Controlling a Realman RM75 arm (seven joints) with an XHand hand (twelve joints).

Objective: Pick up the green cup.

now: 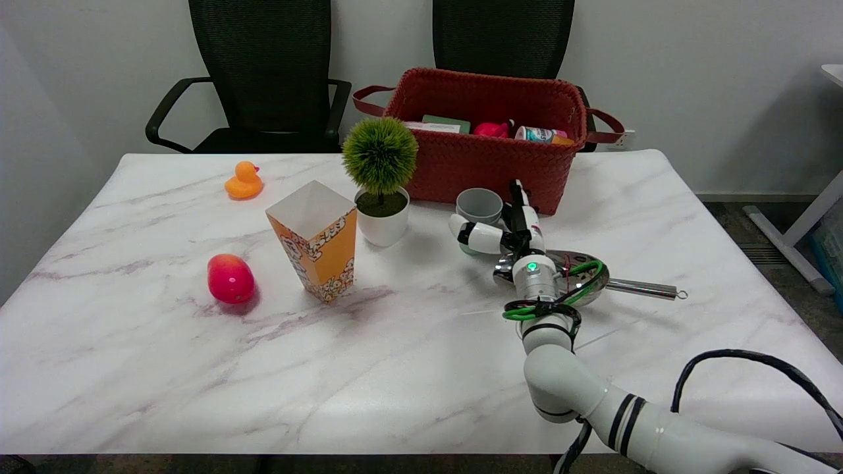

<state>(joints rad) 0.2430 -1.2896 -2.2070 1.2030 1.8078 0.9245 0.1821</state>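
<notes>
The green cup (479, 204), pale grey-green and upright, stands on the marble table (197, 368) just in front of the red basket. My right hand (506, 227) is at the cup. Its thumb (477, 237) lies across the cup's lower front, above the base. Its fingers (522, 207) stretch straight up along the cup's right side, not curled round it. I cannot tell whether they touch the cup's wall. The cup sits between thumb and fingers, still on the table.
The red woven basket (487, 164) holding several items stands right behind the cup. A potted round plant (380, 191) and a popcorn box (316, 240) are to the left. A steel ladle (593, 280) lies under my wrist. An orange duck (244, 181) and a red fruit (230, 278) sit far left.
</notes>
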